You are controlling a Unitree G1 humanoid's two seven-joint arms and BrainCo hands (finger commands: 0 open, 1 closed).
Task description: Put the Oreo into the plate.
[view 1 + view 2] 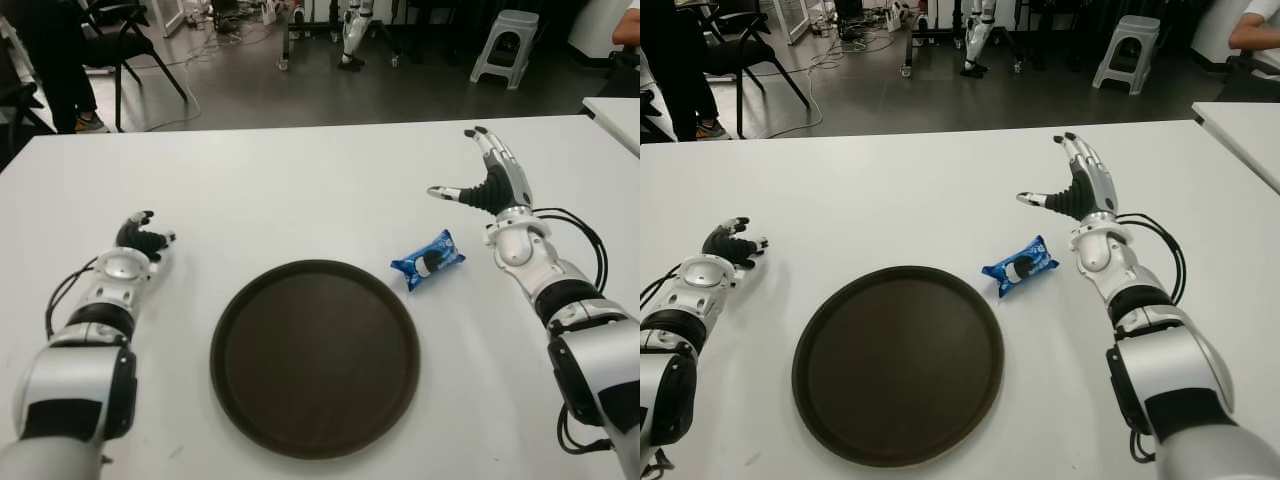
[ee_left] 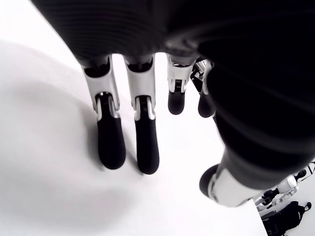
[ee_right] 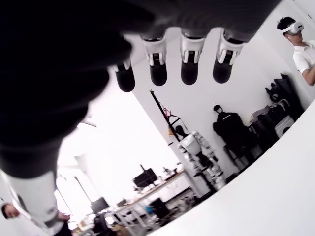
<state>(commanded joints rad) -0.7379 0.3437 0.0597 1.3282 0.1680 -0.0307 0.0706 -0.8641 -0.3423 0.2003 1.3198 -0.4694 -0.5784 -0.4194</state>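
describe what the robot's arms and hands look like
Both arms have glossy white shells with black joints and loose black cables near the wrists. The left robot hand and right robot hand have black palms, silver-grey finger segments and rounded black fingertips.

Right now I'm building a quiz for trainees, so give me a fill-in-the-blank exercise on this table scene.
1. The Oreo packet lies on the white table, to the ____ of the plate.
2. The plate holds ____.
3. The right hand is raised with fingers ____, holding nothing.
4. The hand nearer the Oreo packet is the ____ one; the left hand shows left of the plate.

Missing words: right; nothing; spread; right
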